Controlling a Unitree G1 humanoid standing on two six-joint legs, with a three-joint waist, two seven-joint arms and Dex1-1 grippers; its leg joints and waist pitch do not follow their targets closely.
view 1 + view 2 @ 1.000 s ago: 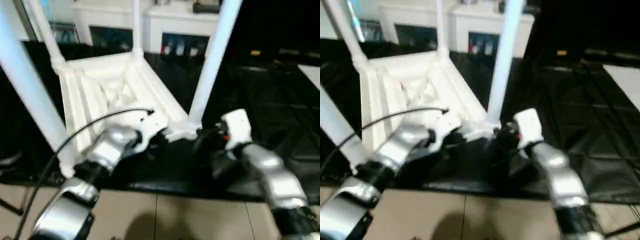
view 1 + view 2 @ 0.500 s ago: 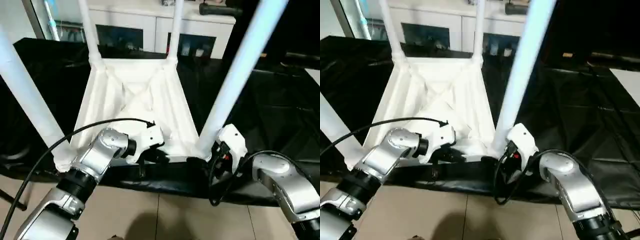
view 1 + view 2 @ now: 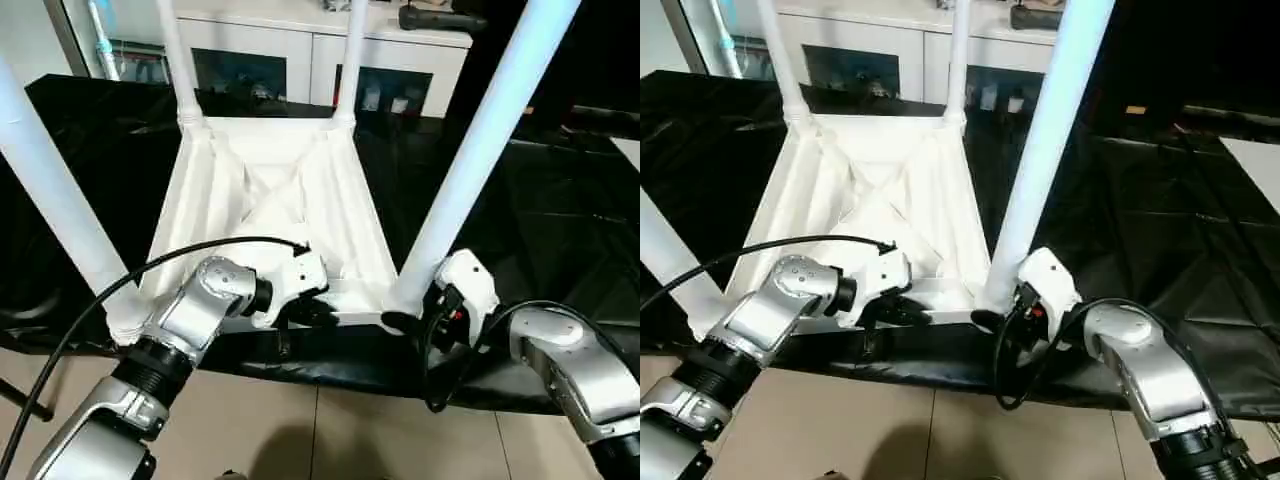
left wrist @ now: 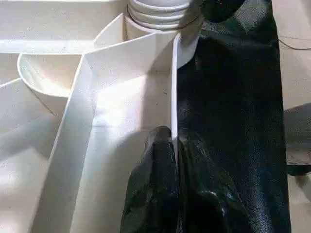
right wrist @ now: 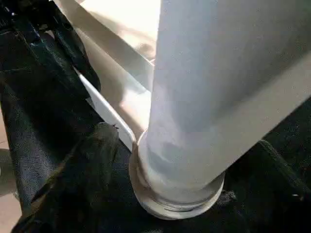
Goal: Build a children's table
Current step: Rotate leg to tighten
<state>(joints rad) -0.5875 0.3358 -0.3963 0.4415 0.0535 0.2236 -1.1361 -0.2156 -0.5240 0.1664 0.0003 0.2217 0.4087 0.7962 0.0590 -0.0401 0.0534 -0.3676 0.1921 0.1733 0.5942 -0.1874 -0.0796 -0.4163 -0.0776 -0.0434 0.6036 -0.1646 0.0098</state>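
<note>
The children's table lies upside down on a black sheet. Its white ribbed tabletop (image 3: 270, 200) faces up, and a tapered white leg stands in each corner socket. My left gripper (image 3: 318, 312) is shut on the tabletop's thin near rim (image 4: 173, 92), one black finger on each side of the wall. My right gripper (image 3: 405, 318) is open around the base of the near right leg (image 3: 480, 150). Its fingers (image 5: 97, 160) stand on either side of that leg's socket collar (image 5: 175, 204), close to it.
A white cabinet with glass doors (image 3: 310, 40) stands behind the table. The black sheet (image 3: 540, 200) spreads wide to the right. Its near edge drops to a tiled floor (image 3: 330, 430) just below my grippers. A black cable (image 3: 150, 265) arcs over my left forearm.
The whole picture has swung and steadied, so the camera moved. My right gripper's fingers have drawn in around the near right leg's base. The left gripper keeps its hold on the rim.
</note>
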